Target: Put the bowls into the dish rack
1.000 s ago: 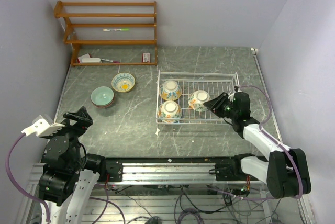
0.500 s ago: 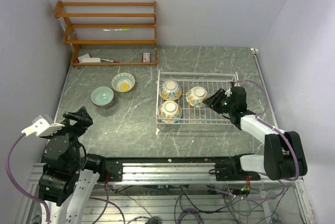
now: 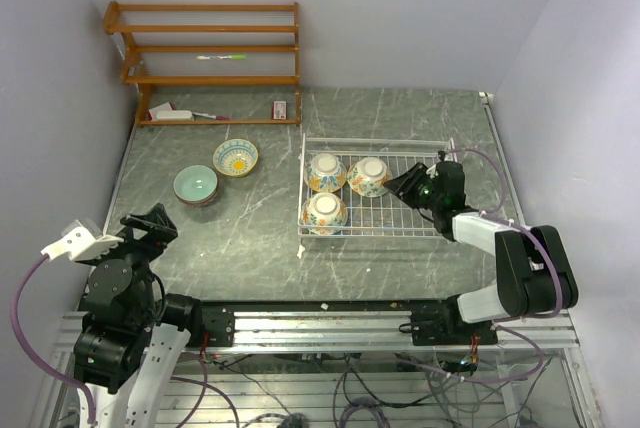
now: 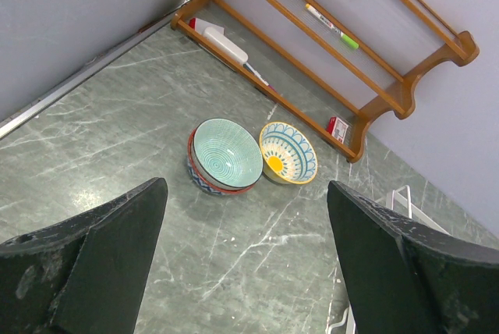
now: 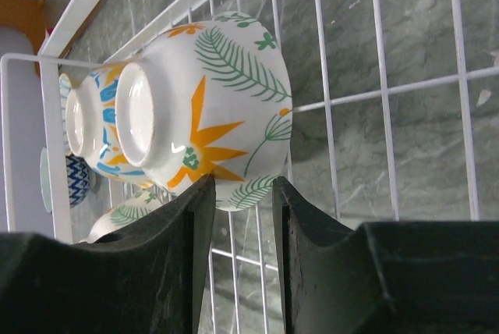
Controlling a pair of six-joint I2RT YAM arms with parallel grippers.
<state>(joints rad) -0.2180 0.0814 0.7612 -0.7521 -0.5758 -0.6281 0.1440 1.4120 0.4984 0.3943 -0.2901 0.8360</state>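
The white wire dish rack (image 3: 420,210) holds three upturned floral bowls: two at its left end (image 3: 326,172) (image 3: 325,212) and a third (image 3: 368,176) beside them. My right gripper (image 3: 403,185) is in the rack, part open and pushing against that third bowl (image 5: 210,108), white with orange and green leaves; the gap at my gripper's (image 5: 238,186) tips is empty. A pale teal bowl (image 3: 195,185) (image 4: 226,153), nested in a red-rimmed one, and a yellow and blue bowl (image 3: 235,157) (image 4: 287,151) sit on the table. My left gripper (image 3: 152,220) (image 4: 245,186) is open and empty.
A brown wooden shelf unit (image 3: 210,63) (image 4: 335,61) stands against the back wall with a marker and small items on it. The rack's wire floor (image 5: 323,76) lies under the pushed bowl. Walls close in on the left, back and right.
My right gripper has moved left and toward the back of the rack, and the floral bowl has moved with it, up beside the back-left bowl. The left arm has not moved.
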